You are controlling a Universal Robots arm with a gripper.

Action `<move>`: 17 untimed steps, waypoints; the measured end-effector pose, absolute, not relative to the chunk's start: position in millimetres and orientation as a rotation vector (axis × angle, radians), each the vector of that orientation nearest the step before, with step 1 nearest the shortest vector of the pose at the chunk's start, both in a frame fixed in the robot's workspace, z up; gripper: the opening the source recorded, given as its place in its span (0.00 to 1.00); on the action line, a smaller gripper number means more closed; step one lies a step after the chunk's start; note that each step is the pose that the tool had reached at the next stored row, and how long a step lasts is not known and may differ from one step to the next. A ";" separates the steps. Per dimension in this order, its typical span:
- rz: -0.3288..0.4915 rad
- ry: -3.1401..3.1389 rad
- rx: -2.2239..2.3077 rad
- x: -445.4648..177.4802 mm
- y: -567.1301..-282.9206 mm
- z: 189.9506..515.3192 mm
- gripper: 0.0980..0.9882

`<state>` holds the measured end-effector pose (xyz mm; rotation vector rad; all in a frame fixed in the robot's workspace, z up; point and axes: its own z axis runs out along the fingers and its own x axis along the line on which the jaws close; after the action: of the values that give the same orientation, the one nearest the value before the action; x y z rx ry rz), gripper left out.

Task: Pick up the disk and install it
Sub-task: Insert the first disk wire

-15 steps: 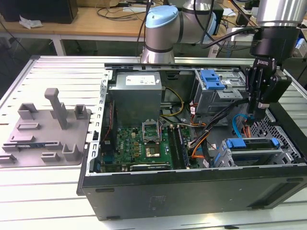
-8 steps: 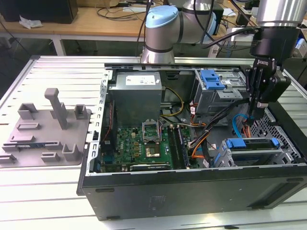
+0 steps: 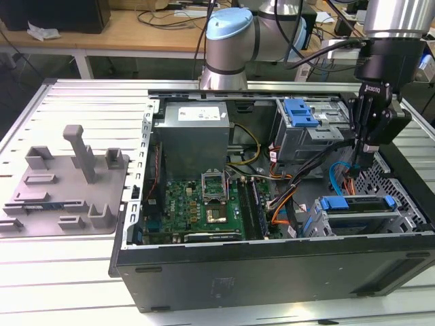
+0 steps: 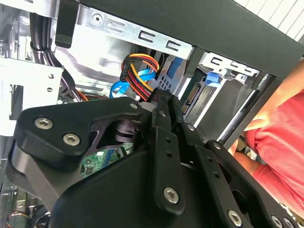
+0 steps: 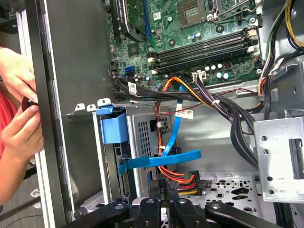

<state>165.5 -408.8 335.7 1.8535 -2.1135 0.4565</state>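
Pincer (image 3: 368, 151) hangs tips-down over the case end at the exterior view's right. Jaws are nearly closed, most likely stopped by something between them.

From the exterior view's left:
- Grey fixture tray (image 3: 64, 187) sits on the slatted metal table (image 3: 81, 102).
- Open computer case (image 3: 272, 272) lies just beside the tray.
- Inside the case, the power supply box (image 3: 194, 136) sits at the back and the motherboard (image 3: 204, 204) in front of it.
- Blue latch (image 3: 299, 112) sits on top of the upper drive cage.
- The disk (image 3: 357, 207) lies level in the lower bay at the near corner, silver body between blue carrier rails, just below the pincer.

In the first wrist view, the fingertips (image 5: 159, 187) sit right at the plug of the red-orange-yellow wire bundle (image 5: 178, 176). Contact with the plug is possible, can't tell from this angle. Blue flat cable (image 5: 161, 159) crosses just above the plug. A person's hand (image 5: 19, 71) rests outside the case wall.
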 end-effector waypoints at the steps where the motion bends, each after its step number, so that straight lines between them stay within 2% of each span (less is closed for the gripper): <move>1: 0.456 -2.113 1.853 165.5 -408.8 335.6 0.08; 7: 0.454 -2.115 1.855 165.5 -410.0 335.8 0.08; 17: 0.386 -2.156 1.892 166.2 -439.5 341.7 0.08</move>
<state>166.2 -439.5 341.7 1.8919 -2.1563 0.3858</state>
